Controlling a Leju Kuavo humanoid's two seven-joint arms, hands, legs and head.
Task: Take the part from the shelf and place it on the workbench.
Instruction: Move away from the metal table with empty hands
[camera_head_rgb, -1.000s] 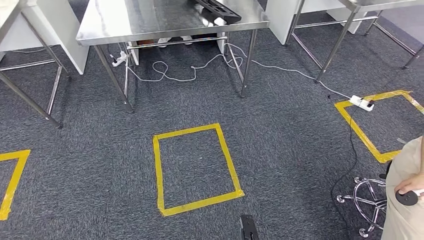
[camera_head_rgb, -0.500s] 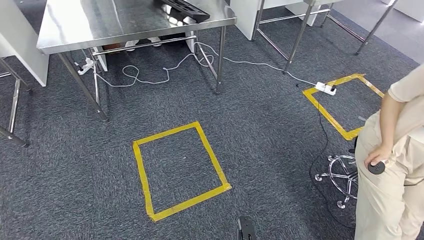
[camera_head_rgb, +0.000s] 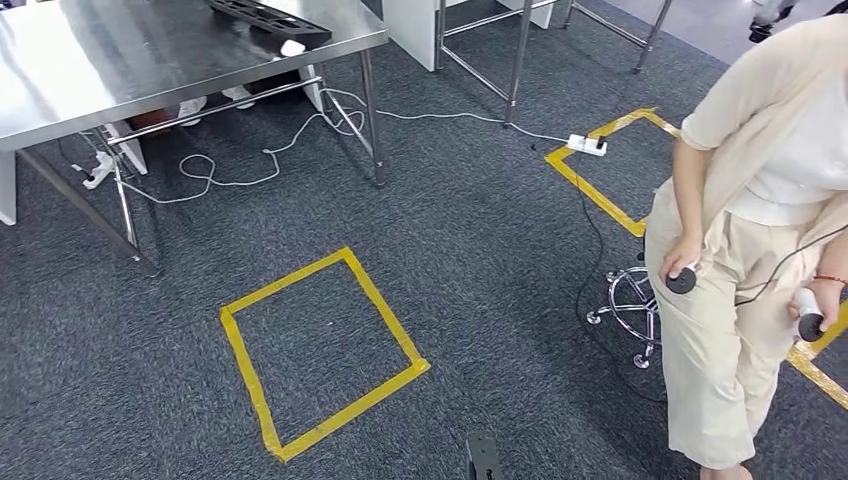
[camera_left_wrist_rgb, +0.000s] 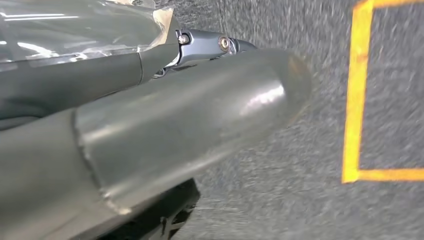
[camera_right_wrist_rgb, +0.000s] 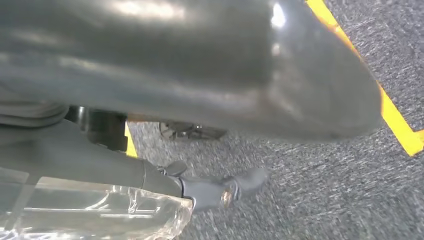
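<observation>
Both hands hang beside the body over grey carpet (camera_head_rgb: 480, 240); whether the left hand (camera_left_wrist_rgb: 150, 135) and right hand (camera_right_wrist_rgb: 200, 65) have clenched or released fingers cannot be told. Far ahead, a dark tray (camera_head_rgb: 268, 20) lies on the steel counter (camera_head_rgb: 120, 60).

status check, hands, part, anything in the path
Both hands hang by the floor; grip cannot be told. No shelf or part seen; steel table ahead left. Person close on the right, stool and cable beside them.
</observation>
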